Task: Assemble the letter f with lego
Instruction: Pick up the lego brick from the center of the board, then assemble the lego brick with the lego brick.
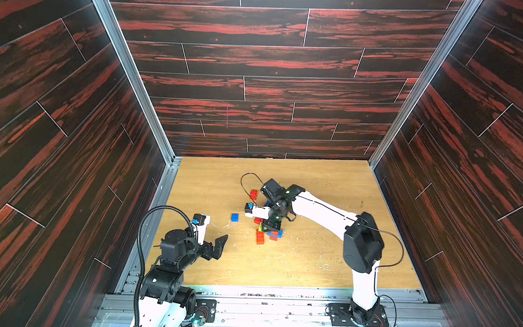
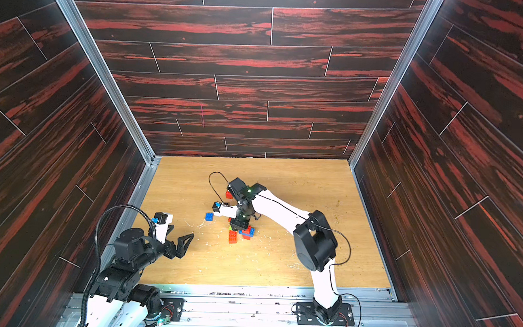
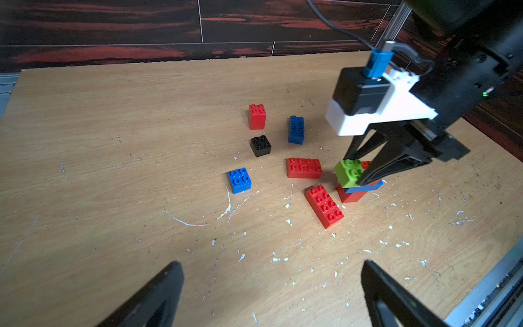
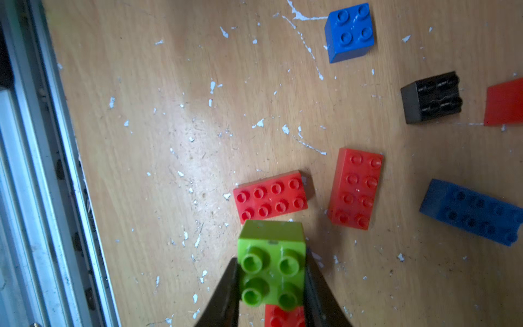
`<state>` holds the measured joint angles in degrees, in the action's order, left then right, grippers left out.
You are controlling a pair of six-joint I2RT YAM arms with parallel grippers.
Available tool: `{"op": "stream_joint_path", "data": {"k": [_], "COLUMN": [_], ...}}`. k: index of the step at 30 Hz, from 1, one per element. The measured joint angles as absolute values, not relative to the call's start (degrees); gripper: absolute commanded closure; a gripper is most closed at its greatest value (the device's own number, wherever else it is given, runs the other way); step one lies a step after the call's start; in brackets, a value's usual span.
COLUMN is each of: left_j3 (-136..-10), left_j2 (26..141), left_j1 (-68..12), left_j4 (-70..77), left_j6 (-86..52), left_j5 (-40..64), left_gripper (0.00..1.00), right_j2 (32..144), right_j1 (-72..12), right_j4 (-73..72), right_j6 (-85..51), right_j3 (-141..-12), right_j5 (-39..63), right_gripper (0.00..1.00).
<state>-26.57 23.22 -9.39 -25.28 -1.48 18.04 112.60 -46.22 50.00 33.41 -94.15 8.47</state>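
My right gripper (image 4: 271, 259) is shut on a lime green square brick (image 4: 271, 271), its fingers on two opposite sides. In the left wrist view that green brick (image 3: 349, 171) is held in the air near a small stack, with a blue brick (image 3: 365, 188) over a red one (image 3: 351, 196). Loose lego lies around it: two red oblongs (image 3: 303, 168) (image 3: 324, 205), a blue square (image 3: 239, 180), a black square (image 3: 260, 145), a blue oblong (image 3: 296, 129) and a red brick (image 3: 257, 116). My left gripper (image 3: 271, 264) hovers open and holds nothing, near the table's left side (image 2: 178, 235).
The wooden table (image 1: 310, 261) is scratched and flecked with white chips. Dark panelled walls close it in on three sides. A metal rail (image 1: 279, 293) runs along the front edge. The right arm's cable (image 1: 247, 178) loops above the far red brick.
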Motion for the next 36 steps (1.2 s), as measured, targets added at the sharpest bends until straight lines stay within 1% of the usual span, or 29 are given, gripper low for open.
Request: {"op": "stream_joint_path", "data": {"k": [7,13,22,36], "left_j3": [-26.57,-26.57,-26.57,-26.57], "left_j2": [23.31,23.64,23.64,23.57], "left_j1": [-9.39,-9.39,-9.39,-9.39], "left_j4": [-25.26,-25.26,-25.26,-25.28], "left_j6": [-1.48,-1.48,-1.48,-1.48], "left_j5": [17.78,17.72,17.74,17.76], "left_gripper": [0.0,0.0,0.0,0.0], "right_j2": [107.61,105.82,105.65,105.62], "right_j1": [-44.77,-44.03,-43.62,-43.27], "right_j4": [48.8,48.45,48.8,48.8], "right_j6": [34.02,34.57,35.0,35.57], "right_j3": [-90.63,-89.12,-86.0,-85.25], "right_j5": [8.58,8.47,7.73,5.78], "right_gripper": [0.76,0.76,0.76,0.76]}}
